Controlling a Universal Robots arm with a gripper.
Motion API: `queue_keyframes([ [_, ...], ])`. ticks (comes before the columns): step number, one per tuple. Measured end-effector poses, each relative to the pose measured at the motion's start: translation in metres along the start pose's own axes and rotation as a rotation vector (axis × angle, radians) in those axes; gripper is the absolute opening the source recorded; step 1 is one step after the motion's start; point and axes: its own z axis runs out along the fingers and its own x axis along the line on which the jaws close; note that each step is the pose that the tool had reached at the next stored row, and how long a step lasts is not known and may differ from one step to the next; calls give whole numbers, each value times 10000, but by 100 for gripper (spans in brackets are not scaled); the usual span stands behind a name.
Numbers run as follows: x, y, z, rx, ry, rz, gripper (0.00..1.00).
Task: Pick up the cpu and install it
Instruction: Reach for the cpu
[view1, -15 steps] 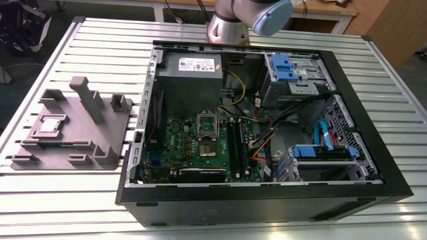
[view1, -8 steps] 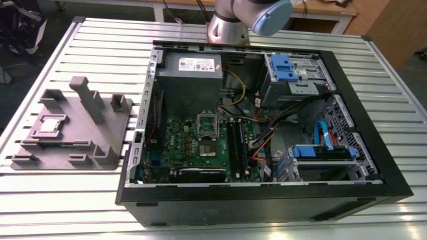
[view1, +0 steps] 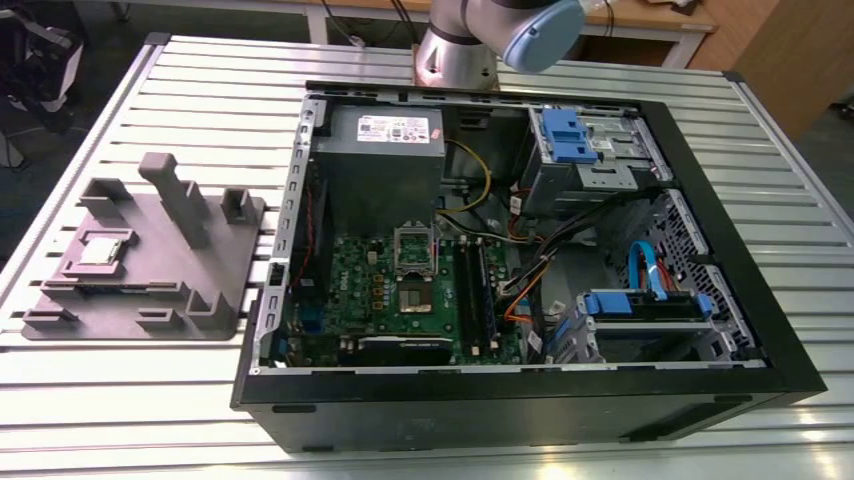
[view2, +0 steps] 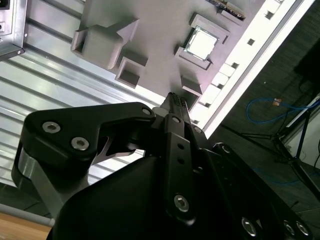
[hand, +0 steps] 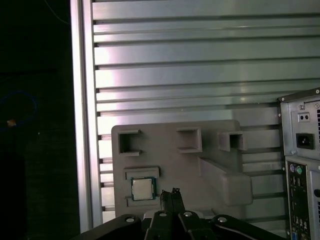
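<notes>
A slatted aluminium table (view1: 160, 100) carries an open desktop computer case (view1: 534, 420). In the exterior view, a grey plastic fixture plate (view1: 220, 265) lies at nine o'clock of the case. The cpu (view1: 104, 247) lies flat in a square recess of that plate, metal top up, toward the plate's nine o'clock edge. It is well apart from the green motherboard (view1: 387, 290) inside the case. The robot arm (view1: 494, 40) rises at twelve o'clock of the case. In the first wrist view the end effector (hand: 170, 192) hangs over the plate just beside the cpu (hand: 142, 189), not touching it. Its fingers are pressed together and pinch nothing.
</notes>
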Motion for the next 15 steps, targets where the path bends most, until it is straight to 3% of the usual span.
queue_keyframes([
  [10, 6, 0, 2, 0, 3, 1, 10],
  [12, 7, -2, 8, 2, 29, 3, 10],
  [15, 6, -8, 24, 9, 131, 6, 10],
])
